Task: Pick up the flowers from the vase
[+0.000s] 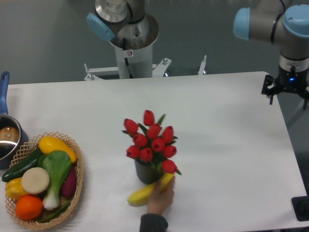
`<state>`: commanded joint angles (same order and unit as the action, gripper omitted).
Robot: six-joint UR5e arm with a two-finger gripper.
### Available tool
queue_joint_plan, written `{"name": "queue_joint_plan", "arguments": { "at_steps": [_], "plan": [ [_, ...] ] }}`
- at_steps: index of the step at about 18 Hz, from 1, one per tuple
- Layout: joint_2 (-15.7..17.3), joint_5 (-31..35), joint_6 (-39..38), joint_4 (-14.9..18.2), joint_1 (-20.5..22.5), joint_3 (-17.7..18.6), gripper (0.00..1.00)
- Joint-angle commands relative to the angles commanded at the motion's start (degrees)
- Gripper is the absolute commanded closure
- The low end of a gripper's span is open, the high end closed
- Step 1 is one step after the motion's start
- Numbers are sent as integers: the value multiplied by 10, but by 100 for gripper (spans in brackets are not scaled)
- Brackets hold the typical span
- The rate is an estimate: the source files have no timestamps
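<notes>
Flowers: the flowers (151, 141), a bunch of red tulip buds with green leaves, stand upright in the vase (146, 172) near the middle of the table (227, 145), spreading wider than the cup that holds them.
Vase: small, dark and ribbed, mostly hidden under the lowest buds; it keeps the stems gathered and vertical, so a grasp from above or the side looks possible.
Hand: a person's hand (161, 200) reaches in from the front edge, touching a banana (150, 189) that lies against the vase's base; probably someone arranging the scene.
Gripper: the gripper (287, 92) hangs at the table's far right corner, well apart from the flowers; too small and dark to say whether its fingers are parted or closed, and nothing is visibly held.
Basket: a wicker basket (77, 186) of vegetables and fruit sits at the front left, a steel pot (8, 140) just behind it.
Stage: judging by the distance, the approach has not begun.
Risk: the hand sits close to the grasp path.
</notes>
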<state>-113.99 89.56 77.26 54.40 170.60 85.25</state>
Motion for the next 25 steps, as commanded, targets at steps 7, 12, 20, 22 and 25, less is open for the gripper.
{"name": "queue_joint_plan", "arguments": {
  "at_steps": [7,12,20,22,25],
  "plan": [
    [6,-3,-3,1,-1,5,0],
    [18,-73,-6,-30,8,60,0],
    [80,-207,-38,-100,-3,158,0],
    [89,-234,-39,-100,-19,173,0],
    [106,-244,-40,-100,-45,199,0]
  ]
}}
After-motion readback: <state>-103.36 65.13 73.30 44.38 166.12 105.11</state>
